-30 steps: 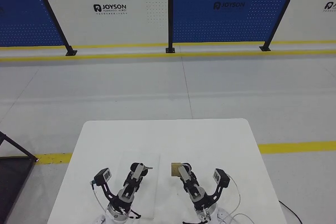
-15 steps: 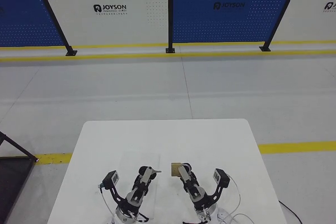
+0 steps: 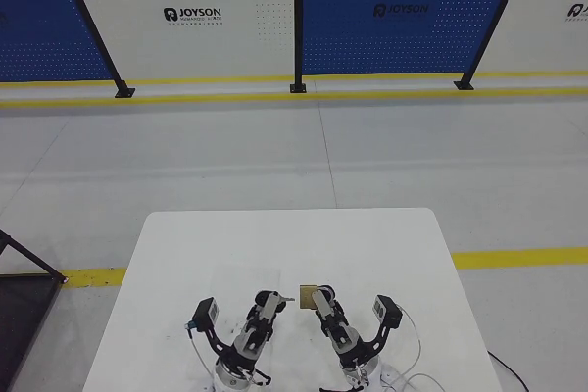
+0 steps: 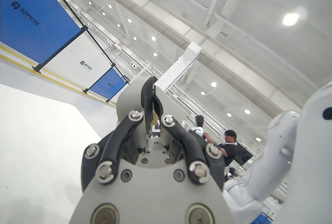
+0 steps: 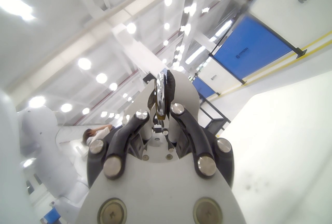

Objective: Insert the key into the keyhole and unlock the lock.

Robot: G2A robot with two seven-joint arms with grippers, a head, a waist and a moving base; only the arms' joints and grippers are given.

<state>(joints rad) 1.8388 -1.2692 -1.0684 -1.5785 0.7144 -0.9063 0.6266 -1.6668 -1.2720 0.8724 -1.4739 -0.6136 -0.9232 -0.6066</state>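
Left gripper [image 3: 271,301], clamped on silver key [image 3: 279,298], has neared brass lock [image 3: 308,295]; right gripper [image 3: 321,292] clamps it.

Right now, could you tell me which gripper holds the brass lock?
The right gripper, shut on the lock by its shiny shackle; the left gripper pinches only the thin key.

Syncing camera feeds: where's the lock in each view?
Top view: lock at the right pincer, mid white table.
Right wrist view: lock clamped between that pincer's pads, centre.
Left wrist view: tan speck inside the left pincer; cannot tell if lock.
Shared landmark: white table.
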